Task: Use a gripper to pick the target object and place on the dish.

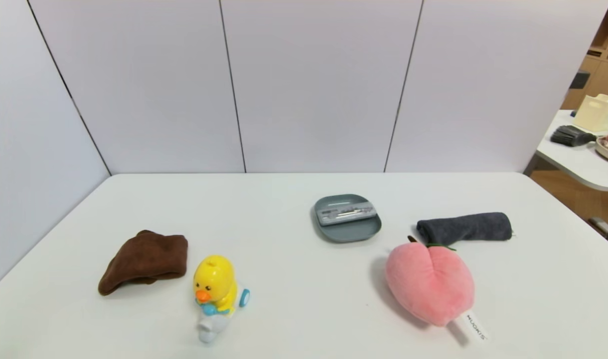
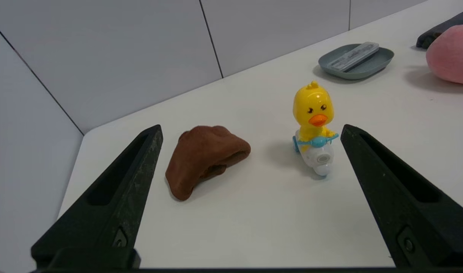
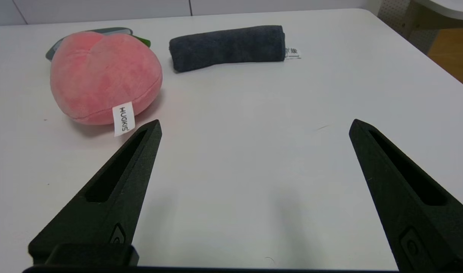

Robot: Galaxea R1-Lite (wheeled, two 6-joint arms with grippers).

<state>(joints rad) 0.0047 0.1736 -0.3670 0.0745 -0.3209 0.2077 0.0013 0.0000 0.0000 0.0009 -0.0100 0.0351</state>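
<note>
Two grippers: both spread wide over the white table (image 1: 294, 309), neither holding anything; neither arm shows in the head view.
Left gripper (image 2: 250, 131): fingers wide apart, high over the table's left side, with the brown cloth (image 2: 205, 159) and the yellow duck toy (image 2: 313, 127) between and beyond its tips.
Right gripper (image 3: 254, 125): fingers wide apart over bare table on the right side, the pink plush peach (image 3: 102, 77) and the rolled dark grey cloth (image 3: 227, 47) ahead of it.
Target object (image 1: 346, 213): flat silver-grey case, already lying inside the dish (image 1: 351, 232), along its far half.
Dish position: middle of the table, just behind the peach and left of the grey roll.
Task progress: looks complete, judging by the case resting flat within the rim.
Doing this step well: keep both grippers clear and spread, well back from the dish, so nothing nudges the case off.
Risk: a low sweep of either arm could knock the duck or the peach.
</note>
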